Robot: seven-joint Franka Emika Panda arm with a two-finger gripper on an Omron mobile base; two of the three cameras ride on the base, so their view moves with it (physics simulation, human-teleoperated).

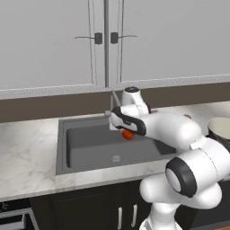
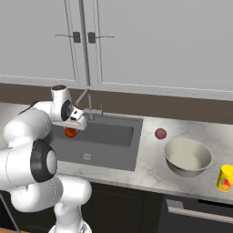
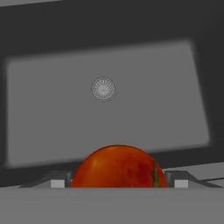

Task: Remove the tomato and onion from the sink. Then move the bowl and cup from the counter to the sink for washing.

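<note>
A: Where is the tomato (image 3: 117,166) right now?

B: Between the jaws of the gripper (image 1: 127,131), held up above the sink (image 2: 98,141). In the hand view it sits at the bottom with a finger tip on each side, and the basin floor with its round drain (image 3: 103,89) lies well below it.

A: So the jaws are closed on it?

B: Yes, spread wide around the ball and gripping it. From the base views it shows as an orange-red spot just under the hand, over the back part of the basin.

A: And the onion (image 2: 160,133)?

B: On the table (image 2: 150,161), just right of the sink, near the bowl (image 2: 188,156).

A: The cup (image 2: 225,177)?

B: Further right on the table, beside the bowl, apart from it. Both stand upright.
</note>
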